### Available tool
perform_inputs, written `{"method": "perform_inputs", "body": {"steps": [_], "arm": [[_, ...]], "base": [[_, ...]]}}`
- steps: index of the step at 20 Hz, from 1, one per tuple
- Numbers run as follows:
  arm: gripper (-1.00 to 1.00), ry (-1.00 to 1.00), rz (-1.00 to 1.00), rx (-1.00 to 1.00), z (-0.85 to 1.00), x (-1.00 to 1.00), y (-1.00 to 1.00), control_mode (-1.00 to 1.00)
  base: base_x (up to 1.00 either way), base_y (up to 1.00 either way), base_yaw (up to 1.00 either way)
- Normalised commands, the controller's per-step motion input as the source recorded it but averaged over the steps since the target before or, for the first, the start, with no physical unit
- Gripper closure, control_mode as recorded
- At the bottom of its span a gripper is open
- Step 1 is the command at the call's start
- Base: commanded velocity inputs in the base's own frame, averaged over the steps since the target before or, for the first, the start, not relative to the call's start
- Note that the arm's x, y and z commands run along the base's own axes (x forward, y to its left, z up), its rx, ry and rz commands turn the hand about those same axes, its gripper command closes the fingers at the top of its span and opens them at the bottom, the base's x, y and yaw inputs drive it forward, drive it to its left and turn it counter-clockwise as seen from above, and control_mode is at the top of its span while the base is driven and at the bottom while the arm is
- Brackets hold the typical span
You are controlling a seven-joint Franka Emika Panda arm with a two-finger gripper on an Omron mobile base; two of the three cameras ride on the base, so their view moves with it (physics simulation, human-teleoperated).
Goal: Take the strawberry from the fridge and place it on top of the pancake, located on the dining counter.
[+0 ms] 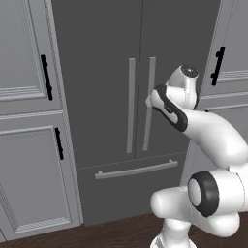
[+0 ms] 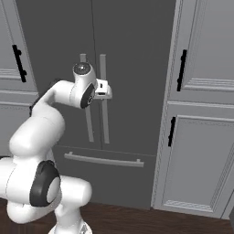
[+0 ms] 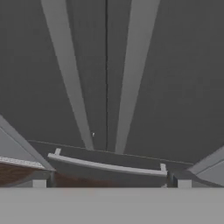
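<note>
The fridge (image 1: 97, 72) (image 2: 132, 50) (image 3: 183, 65) stands straight ahead, tall and dark grey, with both doors shut. Its two long grey handles (image 1: 131, 111) (image 2: 104, 121) (image 3: 65, 74) run on either side of the centre seam. The strawberry is hidden behind the shut doors. The pancake and the dining counter are out of view. My gripper (image 1: 148, 100) (image 2: 105, 89) (image 3: 111, 183) hovers just in front of the upper part of the handles. It is open, the fingertips (image 3: 39, 183) far apart, with nothing between them.
The bottom drawer with its horizontal bar handle (image 1: 135, 169) (image 2: 103, 160) (image 3: 107, 165) lies below the doors. Panelled grey cabinets with black handles (image 1: 29, 87) (image 2: 201, 91) flank the fridge on both sides. The dark wood floor (image 1: 121, 232) runs along the base.
</note>
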Motion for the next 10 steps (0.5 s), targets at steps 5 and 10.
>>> {"method": "perform_inputs", "body": {"steps": [5,10], "arm": [[-1.00,0.00,0.01,0.01,-0.27,0.89,-0.38,-1.00],[-1.00,-0.07,-0.01,0.00,-0.04,0.33,0.07,-1.00]], "base": [[0.00,0.00,0.00],[0.00,0.00,0.00]]}}
